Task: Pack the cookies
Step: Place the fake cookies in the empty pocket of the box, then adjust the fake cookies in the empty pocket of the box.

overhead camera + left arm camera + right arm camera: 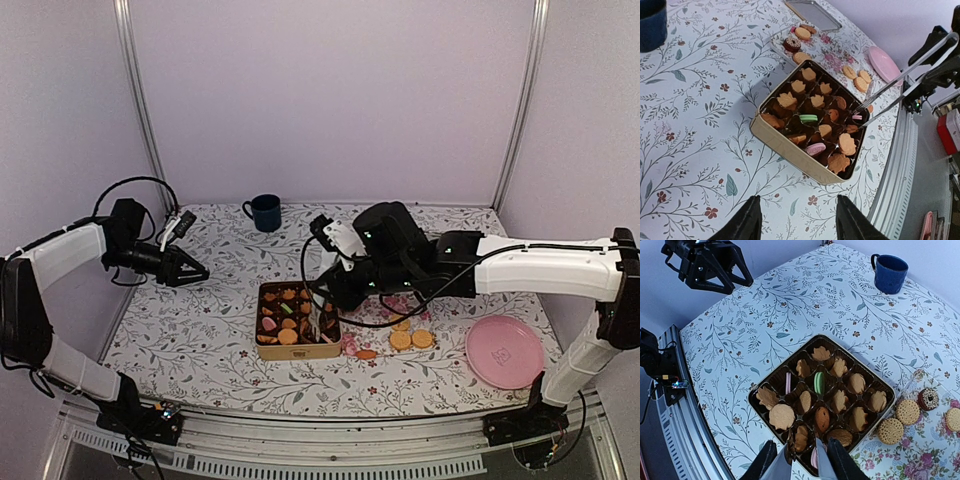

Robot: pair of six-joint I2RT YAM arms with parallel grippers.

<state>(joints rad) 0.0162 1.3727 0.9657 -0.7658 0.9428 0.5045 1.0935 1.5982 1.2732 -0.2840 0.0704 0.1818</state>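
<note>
Flanking the tin, a blue mug stands far behind and a pink plate lies near right. Cookies fill the tin's compartments; loose cookies lie just right. My right gripper clamps tongs reaching into the tin. My left gripper hangs half-open, empty, left.

Mug cut by top-left edge; pink cookie half hidden behind tongs.
</note>
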